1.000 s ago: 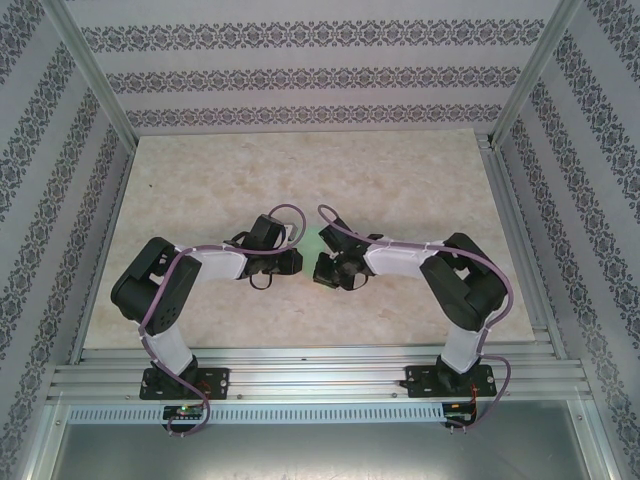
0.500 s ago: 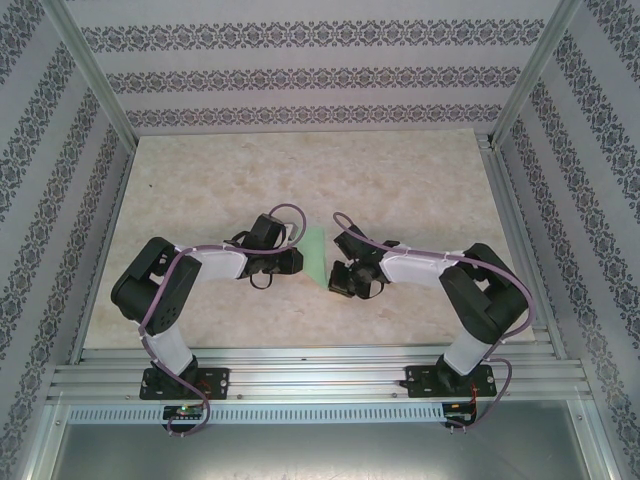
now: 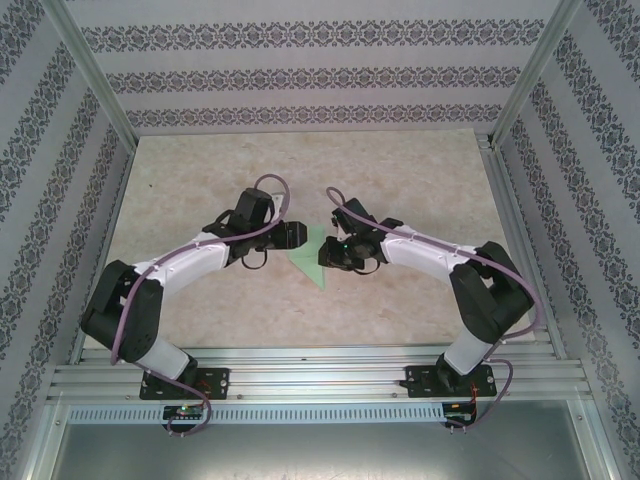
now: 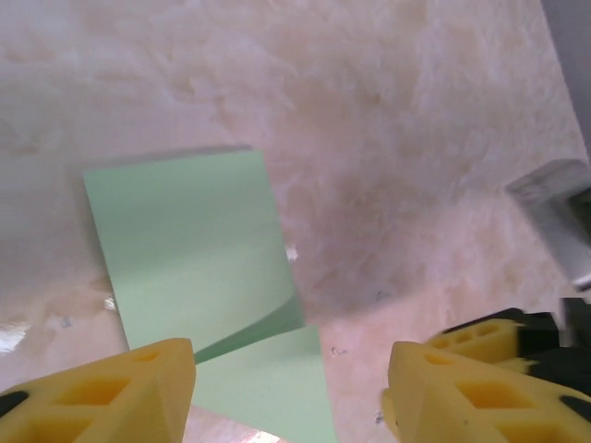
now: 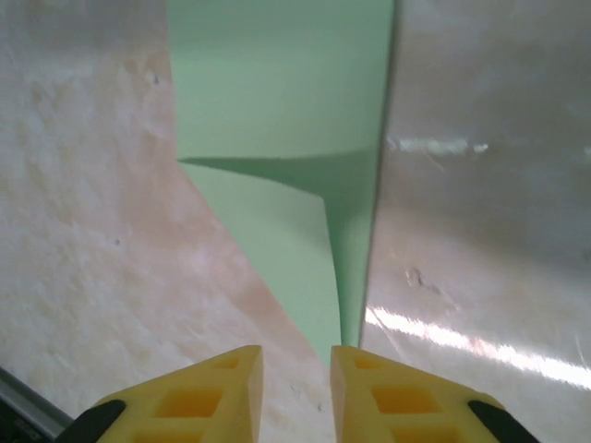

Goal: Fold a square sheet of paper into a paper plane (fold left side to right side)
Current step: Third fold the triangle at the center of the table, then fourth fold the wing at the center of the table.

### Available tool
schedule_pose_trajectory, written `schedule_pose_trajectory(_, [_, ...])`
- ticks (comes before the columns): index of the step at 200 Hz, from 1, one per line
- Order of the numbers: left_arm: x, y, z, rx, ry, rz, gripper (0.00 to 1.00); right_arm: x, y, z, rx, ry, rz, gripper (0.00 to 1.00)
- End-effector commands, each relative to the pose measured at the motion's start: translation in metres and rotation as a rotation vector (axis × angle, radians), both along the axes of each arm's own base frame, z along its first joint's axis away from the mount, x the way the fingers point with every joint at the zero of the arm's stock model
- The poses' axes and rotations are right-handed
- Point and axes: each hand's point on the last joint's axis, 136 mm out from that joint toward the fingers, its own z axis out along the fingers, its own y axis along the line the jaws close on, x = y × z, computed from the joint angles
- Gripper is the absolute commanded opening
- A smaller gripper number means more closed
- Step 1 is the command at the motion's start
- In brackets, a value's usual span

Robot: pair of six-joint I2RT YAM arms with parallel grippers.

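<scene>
The paper plane (image 3: pixel 313 266), the light green sheet folded to a narrow point, lies flat on the marble table between my two grippers, its tip toward the near edge. My left gripper (image 3: pixel 299 237) hovers at its left edge. In the left wrist view this gripper (image 4: pixel 291 392) stands wide open, the folded paper (image 4: pixel 189 245) lying under and ahead of the left finger (image 4: pixel 120 392). My right gripper (image 3: pixel 326 254) sits at the paper's right edge. In the right wrist view it (image 5: pixel 297 397) shows a narrow empty gap, and the paper (image 5: pixel 277 101) tapers toward the right finger (image 5: pixel 392 397).
The marble tabletop (image 3: pixel 400 180) stretches far and to both sides of the paper. Patterned walls (image 3: pixel 320 75) and aluminium posts enclose it. The aluminium rail (image 3: pixel 320 372) with both arm bases runs along the near edge.
Both grippers have opened and let go of the paper, which now lies uncovered as a pointed shape. The left arm has stretched forward, and the right gripper has shifted farther from its base.
</scene>
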Motion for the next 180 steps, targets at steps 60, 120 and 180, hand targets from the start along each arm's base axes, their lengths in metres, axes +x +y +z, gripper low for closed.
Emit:
schedule_pose_trajectory(60, [-0.004, 0.025, -0.042, -0.033, 0.289, 0.118, 0.69, 0.042, 0.01, -0.029, -0.089, -0.043, 0.117, 0.35])
schedule_pose_trajectory(120, [0.0, 0.016, -0.06, -0.067, 0.357, 0.114, 0.7, 0.035, 0.01, -0.037, -0.076, -0.01, 0.13, 0.24])
schedule_pose_trajectory(180, [-0.002, 0.011, -0.07, -0.074, 0.397, 0.102, 0.71, 0.035, 0.005, -0.04, -0.08, 0.0, 0.124, 0.05])
